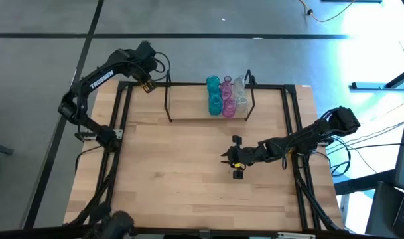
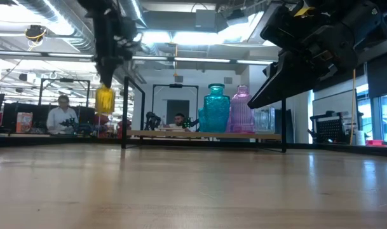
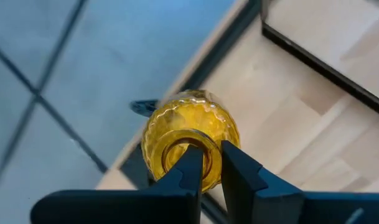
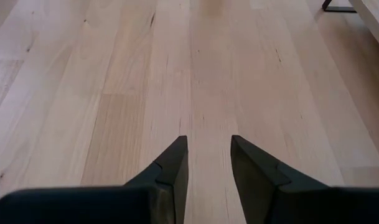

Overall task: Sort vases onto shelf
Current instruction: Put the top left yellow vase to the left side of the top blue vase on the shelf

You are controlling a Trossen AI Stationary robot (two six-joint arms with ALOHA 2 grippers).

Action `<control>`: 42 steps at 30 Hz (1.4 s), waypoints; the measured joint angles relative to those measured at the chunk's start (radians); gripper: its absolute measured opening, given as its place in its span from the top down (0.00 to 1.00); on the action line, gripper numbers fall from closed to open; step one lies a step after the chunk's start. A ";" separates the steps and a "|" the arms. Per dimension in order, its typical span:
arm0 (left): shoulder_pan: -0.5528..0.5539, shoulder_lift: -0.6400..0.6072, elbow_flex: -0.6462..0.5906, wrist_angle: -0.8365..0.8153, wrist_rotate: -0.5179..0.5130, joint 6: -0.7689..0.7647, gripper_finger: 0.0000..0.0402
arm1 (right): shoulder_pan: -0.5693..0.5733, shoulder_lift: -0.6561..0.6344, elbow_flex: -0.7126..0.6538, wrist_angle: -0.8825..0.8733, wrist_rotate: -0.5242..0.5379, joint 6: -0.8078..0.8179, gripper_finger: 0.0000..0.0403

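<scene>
My left gripper (image 1: 147, 85) hangs over the table's far left corner, shut on a yellow ribbed glass vase (image 3: 189, 134), which the low view shows as the yellow vase (image 2: 105, 99) well above the tabletop. The shelf (image 1: 188, 106) stands at the far edge; teal (image 1: 215, 93), pink (image 1: 227, 97) and clear vases (image 1: 241, 94) stand on its right part. In the low view a teal vase (image 2: 215, 108) and a pink vase (image 2: 241, 109) stand upright on the shelf board (image 2: 180, 133). My right gripper (image 1: 236, 159) is open, low over bare wood right of centre, touching nothing. My left gripper holds the yellow vase by the rim of its mouth (image 3: 209, 144): one finger (image 3: 190, 165) reaches into the opening and the other (image 3: 239, 171) lies outside the neck. The fingers come from above, pointing down. The vase hangs upright below them, lifted clear of the table.
The left half of the shelf board is bare between its black wire uprights (image 1: 168, 99). Black rails (image 1: 125, 113) run along the table's sides. Bare tabletop (image 4: 195, 74) lies before my right gripper (image 4: 208, 149). People sit in the room beyond the table (image 2: 60, 117).
</scene>
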 joint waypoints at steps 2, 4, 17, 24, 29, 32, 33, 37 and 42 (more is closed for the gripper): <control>-0.029 -0.001 0.043 -0.022 -0.057 -0.008 0.92 | 0.000 0.000 0.000 0.000 0.000 0.000 0.74; -0.056 -0.001 0.084 -0.045 -0.095 -0.022 0.91 | 0.000 0.000 0.000 0.000 0.000 0.000 0.74; -0.202 -0.001 0.233 0.022 -0.108 -0.031 0.91 | 0.000 0.000 0.000 0.000 0.008 0.000 0.74; -0.255 0.025 0.234 0.097 0.011 -0.027 0.90 | 0.000 0.000 0.000 0.002 0.008 0.000 0.74; -0.284 0.084 0.234 0.112 0.063 -0.023 0.90 | 0.000 0.000 0.000 0.003 0.008 0.000 0.74; -0.290 0.129 0.234 0.143 0.063 -0.022 0.90 | 0.000 0.000 0.000 0.003 0.008 0.000 0.74; -0.290 0.143 0.234 0.152 0.064 -0.022 0.90 | 0.000 0.000 0.000 0.003 0.008 0.000 0.74; -0.289 0.198 0.243 0.158 0.125 -0.022 0.90 | 0.000 0.000 0.000 0.003 0.008 0.000 0.74; -0.301 0.278 0.350 0.089 0.139 -0.043 0.91 | 0.000 0.000 0.000 0.003 0.008 0.000 0.74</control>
